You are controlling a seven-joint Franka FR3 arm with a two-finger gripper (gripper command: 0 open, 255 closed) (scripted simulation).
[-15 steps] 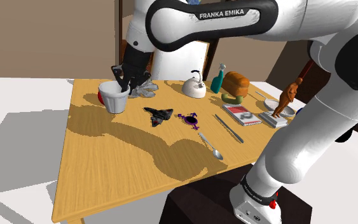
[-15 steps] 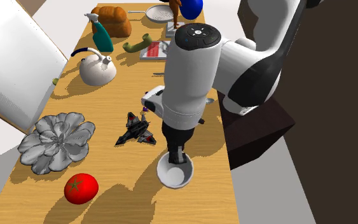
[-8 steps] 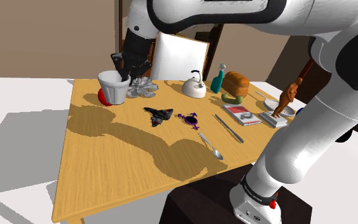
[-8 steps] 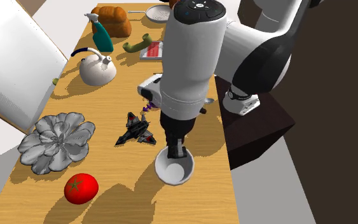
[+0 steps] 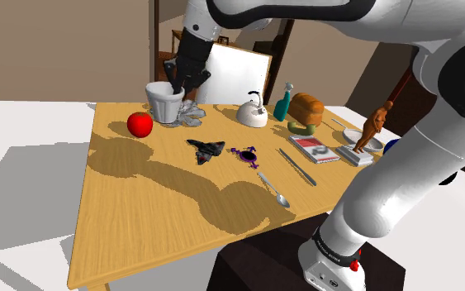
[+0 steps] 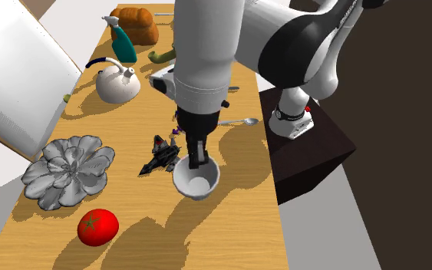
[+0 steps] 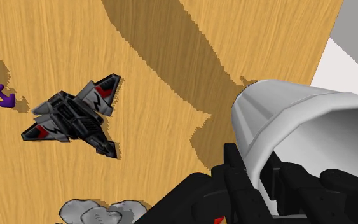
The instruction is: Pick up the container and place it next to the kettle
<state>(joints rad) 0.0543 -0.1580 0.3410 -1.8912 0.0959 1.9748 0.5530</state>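
- A red tomato sits on the wooden table, in the upper left of the shoulder view.
- Just right of it, the white container hangs above the tabletop. The black gripper is clamped on its rim.
- A grey leafy ornament lies behind the container, and a black toy jet lies lower right of it.
- The white kettle stands well apart, right of centre.
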